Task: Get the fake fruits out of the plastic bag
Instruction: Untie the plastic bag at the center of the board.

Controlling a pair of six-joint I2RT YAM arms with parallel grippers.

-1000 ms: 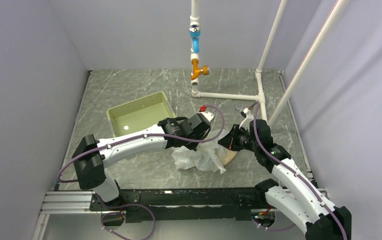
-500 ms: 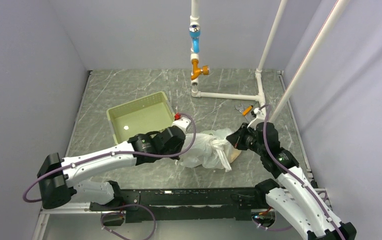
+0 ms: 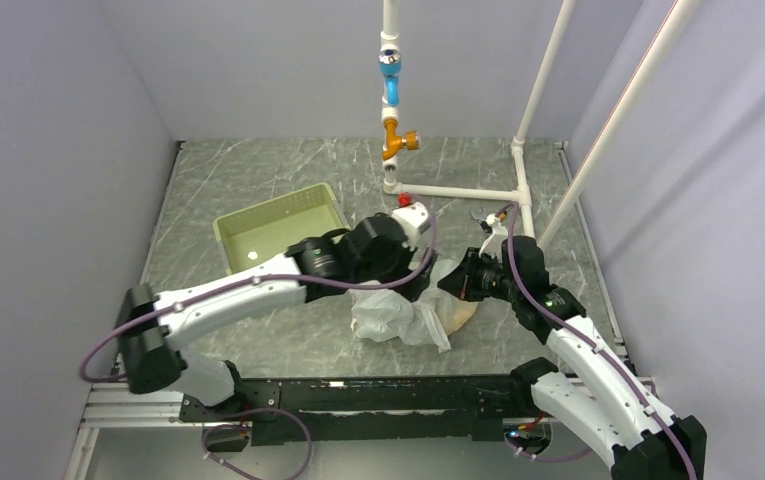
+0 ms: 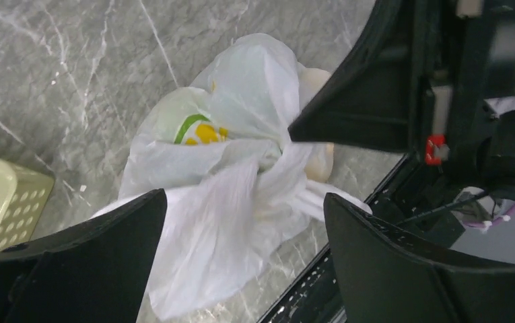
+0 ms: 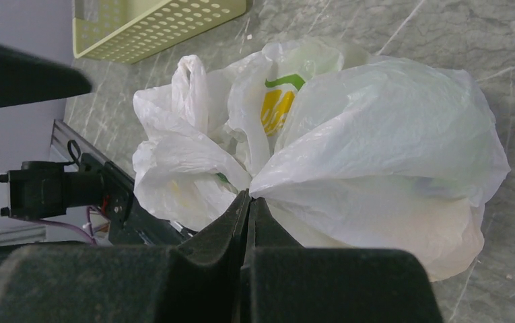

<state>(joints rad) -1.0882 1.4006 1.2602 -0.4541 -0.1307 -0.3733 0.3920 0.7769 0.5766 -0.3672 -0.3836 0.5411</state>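
The plastic bag [image 3: 398,315] lies crumpled on the marble table, white and translucent with a yellow and green print [image 5: 275,108]. The fake fruits are only pale bulges inside the film; a yellowish one shows at the bag's right edge [image 3: 464,314]. My right gripper [image 5: 249,199] is shut on a gathered fold of the bag [image 5: 375,155] at its right side. My left gripper [image 4: 244,198] hangs over the bag [image 4: 227,175] with its fingers [image 4: 73,269] wide apart and loose film below the gap. The right gripper's black finger [image 4: 369,101] shows pinching the bag.
A pale green lattice basket [image 3: 280,228] stands behind and left of the bag. A white pipe frame [image 3: 458,190] with a blue and orange valve [image 3: 391,80] rises at the back. A small orange thing [image 3: 501,213] lies by the right arm. A black rail [image 3: 378,395] runs along the near edge.
My left gripper, shut a second ago, pulled left with the bag stretched, then opened wide and swung back over the bag. The bag has slumped. The right gripper stayed shut on it.
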